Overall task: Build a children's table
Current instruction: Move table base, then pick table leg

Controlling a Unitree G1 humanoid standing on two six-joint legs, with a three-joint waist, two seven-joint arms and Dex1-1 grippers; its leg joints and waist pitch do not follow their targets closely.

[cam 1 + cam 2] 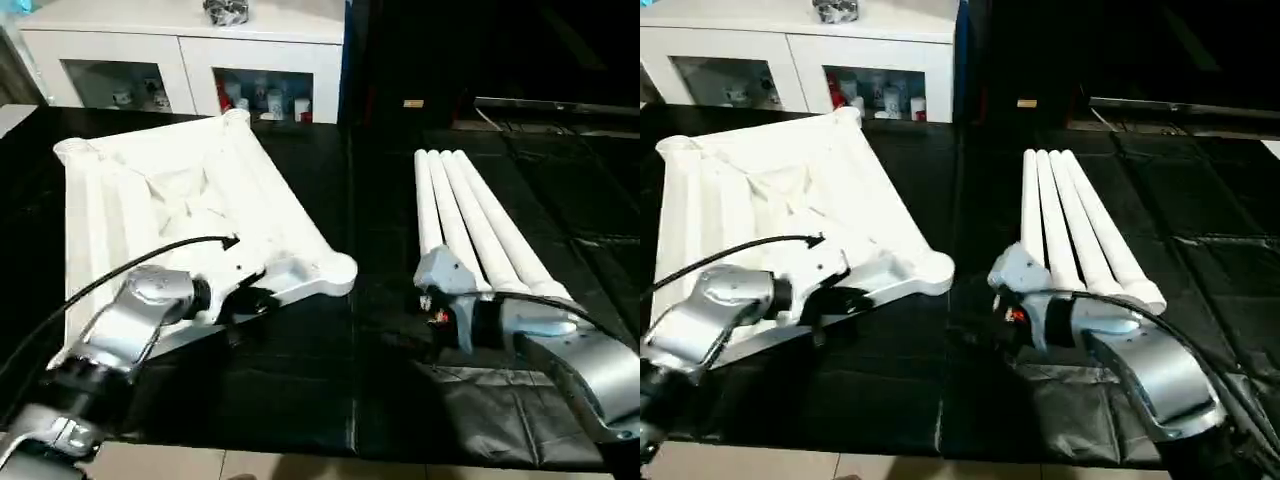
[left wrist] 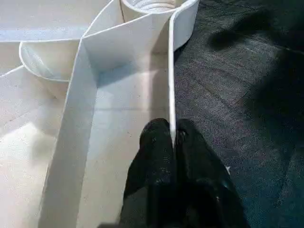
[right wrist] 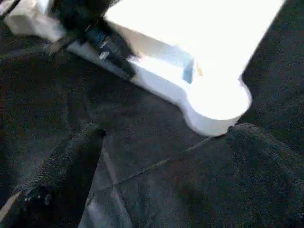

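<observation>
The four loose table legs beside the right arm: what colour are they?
Plain white. The four legs lie side by side on the black cloth, clearest in the left eye view.

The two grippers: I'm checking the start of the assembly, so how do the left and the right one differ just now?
The left gripper is shut on the table top, pinching its thin side wall near a corner socket; the right gripper is open and holds nothing. The left sits at the top's near edge; the right hovers over the black cloth between the top and the four legs. Both have black fingers.
</observation>
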